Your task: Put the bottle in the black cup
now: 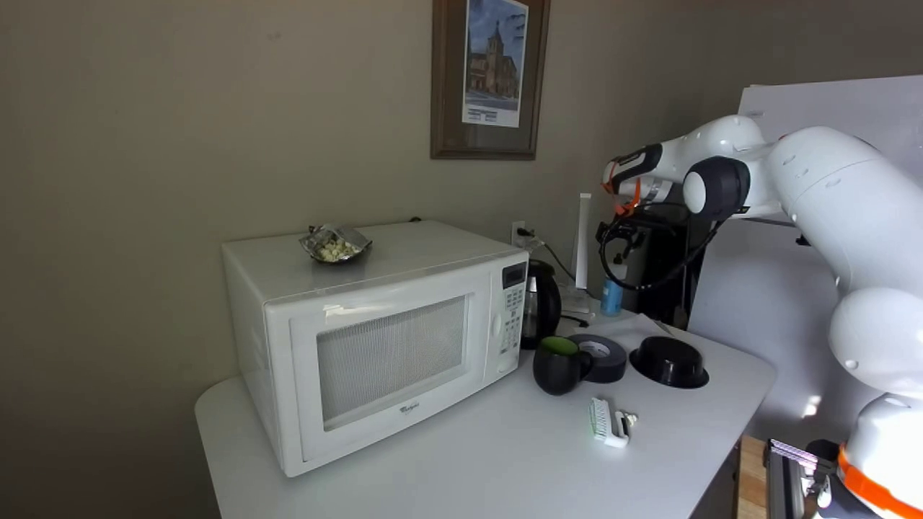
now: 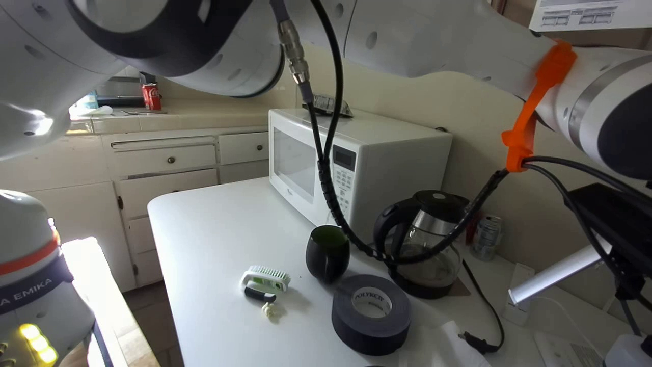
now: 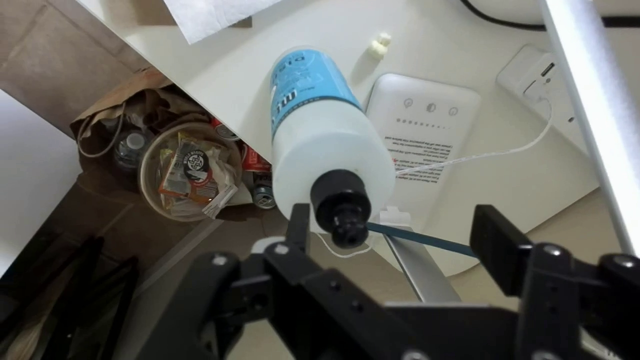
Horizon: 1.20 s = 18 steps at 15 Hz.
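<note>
The bottle (image 3: 325, 135) stands upright near the table edge in the wrist view, whitish with a blue label and a black cap. It also shows in an exterior view (image 1: 611, 297), and partly at the bottom right corner of an exterior view (image 2: 629, 350). My gripper (image 3: 392, 236) is open and empty above the bottle. The cap appears between the fingers, closer to the left finger in the wrist view. The gripper also shows in an exterior view (image 1: 626, 241). The black cup (image 1: 557, 373), green inside, stands upright beside the tape roll; it shows in both exterior views (image 2: 327, 257).
A white tube lamp (image 3: 595, 125) stands close to the bottle. A white device (image 3: 425, 107) lies beside it. The kettle (image 2: 428, 250), tape roll (image 2: 371, 321), microwave (image 1: 389, 346), black bowl (image 1: 670, 360) and brush (image 1: 608, 422) are on the table. A bin (image 3: 150, 185) is below the edge.
</note>
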{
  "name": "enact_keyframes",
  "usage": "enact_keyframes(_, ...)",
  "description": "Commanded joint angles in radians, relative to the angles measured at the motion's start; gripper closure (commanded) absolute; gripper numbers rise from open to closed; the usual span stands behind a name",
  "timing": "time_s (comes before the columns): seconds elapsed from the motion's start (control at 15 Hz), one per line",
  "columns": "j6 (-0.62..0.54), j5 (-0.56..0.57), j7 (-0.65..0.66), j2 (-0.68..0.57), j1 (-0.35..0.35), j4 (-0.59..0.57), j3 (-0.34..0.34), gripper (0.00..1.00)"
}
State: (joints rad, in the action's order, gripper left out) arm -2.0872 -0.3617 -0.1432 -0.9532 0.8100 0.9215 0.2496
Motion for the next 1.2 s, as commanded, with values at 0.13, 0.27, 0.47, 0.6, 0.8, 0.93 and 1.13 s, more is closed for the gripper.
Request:
enact_keyframes(0.13,0.019,0.028,0.068,-0.063,-0.006,-0.077,0.032,0.21)
enact_keyframes(0.27,0.022,0.035,0.079,-0.073,-0.007,-0.088,0.039,0.26)
enact_keyframes(0.47,0.025,0.048,0.090,-0.081,-0.010,-0.094,0.043,0.35)
enact_keyframes(0.6,0.031,0.057,0.095,-0.080,-0.011,-0.094,0.045,0.35)
enact_keyframes(0.8,0.038,0.068,0.092,-0.075,-0.015,-0.089,0.049,0.35)
enact_keyframes(0.93,0.042,0.074,0.091,-0.072,-0.018,-0.085,0.049,0.35)
enact_keyframes(1.13,0.045,0.086,0.088,-0.068,-0.021,-0.079,0.049,0.37)
